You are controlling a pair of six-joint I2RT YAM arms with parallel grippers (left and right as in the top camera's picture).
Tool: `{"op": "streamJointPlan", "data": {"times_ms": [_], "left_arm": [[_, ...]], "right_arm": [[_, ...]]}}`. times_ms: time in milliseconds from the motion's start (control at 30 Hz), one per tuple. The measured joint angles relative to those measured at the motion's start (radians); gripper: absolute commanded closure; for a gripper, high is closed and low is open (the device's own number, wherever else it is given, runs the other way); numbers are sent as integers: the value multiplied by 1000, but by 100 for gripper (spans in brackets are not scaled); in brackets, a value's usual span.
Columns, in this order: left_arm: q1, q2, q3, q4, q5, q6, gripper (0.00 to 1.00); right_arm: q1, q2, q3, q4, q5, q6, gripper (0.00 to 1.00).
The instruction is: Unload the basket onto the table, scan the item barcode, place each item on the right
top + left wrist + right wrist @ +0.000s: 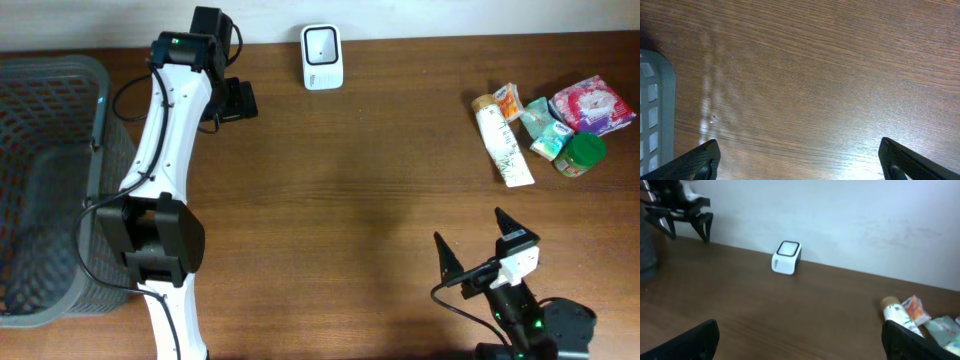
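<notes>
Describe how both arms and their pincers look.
The left arm has white links, black joint housings and a black cable. The right arm is black with a white wrist block and green light. Left pincer and right pincer: black, pointed fingers.

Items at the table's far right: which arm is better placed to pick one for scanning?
Right. The open right gripper sits near the item pile; the left gripper, also open, is far off beside the basket.
</notes>
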Motion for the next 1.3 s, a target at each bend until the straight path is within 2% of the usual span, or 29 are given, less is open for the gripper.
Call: {"op": "streamJointPlan", "data": {"times_ms": [133, 367, 433, 467, 500, 633, 767, 1300], "left_arm": [[0, 0, 0, 0, 0, 0, 1], [0, 0, 0, 0, 0, 0, 1], [0, 0, 0, 1, 0, 0, 1], [0, 0, 0, 0, 0, 0, 1], [0, 0, 0, 1, 0, 0, 1], [0, 0, 0, 1, 0, 0, 1], [0, 0, 0, 0, 0, 0, 1], [0, 0, 0, 1, 0, 0, 1]], "right_arm": [[0, -46, -87, 115, 14, 0, 1], [54, -46, -97, 137, 165, 1, 1], [55, -47, -139, 213, 206, 0, 1], [55, -48, -200, 330, 212, 13, 1], [55, -48, -256, 378, 216, 31, 1], [60, -48, -292, 382, 270, 63, 1], [61, -48, -292, 266, 343, 81, 1], [105, -48, -292, 256, 438, 83, 1]]}}
